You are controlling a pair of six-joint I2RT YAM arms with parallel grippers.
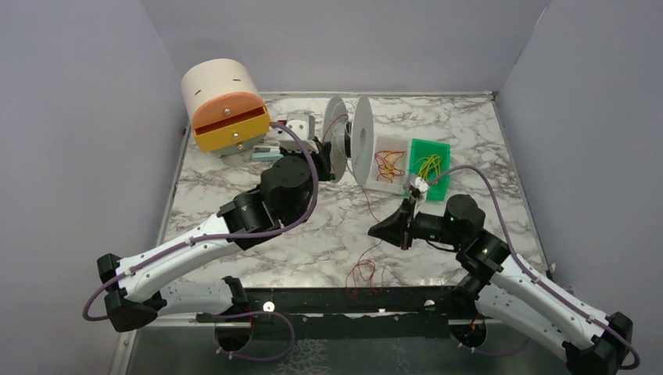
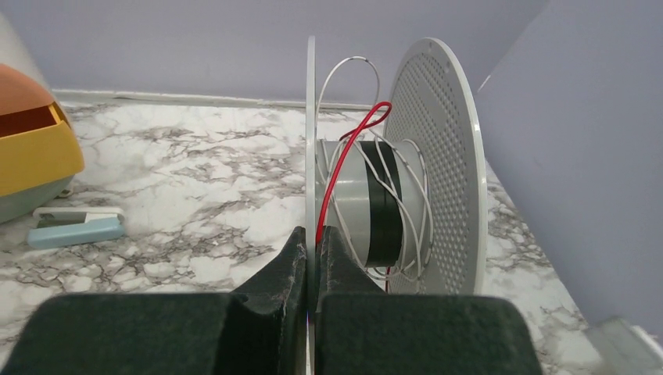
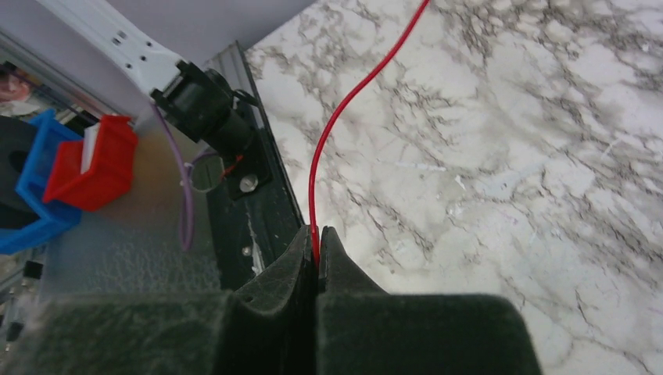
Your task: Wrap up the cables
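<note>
Two pairs of jaws are pressed together, each on something thin. The right gripper (image 3: 317,238) pinches the cable (image 3: 338,117) at its very tips. The red strand comes out of the seam between the pads, curves up over the table (image 3: 547,195) and leaves the wrist view at the top. Seen from above, this gripper hangs over the middle of the marble, pointing left, and the strand runs from it up to the spool (image 1: 361,144). Nearer the front rail (image 1: 328,301), more red cable lies in loose loops.

The left gripper (image 2: 311,234) clamps the edge of the spool's near flange, the thin disc standing upright in the slit between its pads. Just right of that disc the red strand climbs from behind the right pad, crosses the grey hub and bends in a small loop at the top, among slack white wires (image 2: 356,66). Whether these jaws nip it as well cannot be told. A black band circles the hub, and the far flange is perforated.

The spool is held on edge in the air, well above the table. Just right of it a white tray (image 1: 391,139) holds a tangle of red-orange strands (image 1: 388,166), and beside that a green tray (image 1: 444,152) holds yellow-green wires (image 1: 428,166). Left of the spool sits a cream drum (image 1: 215,82) with an orange and yellow front, a small pale-blue tool (image 2: 74,226) beside it.
</note>
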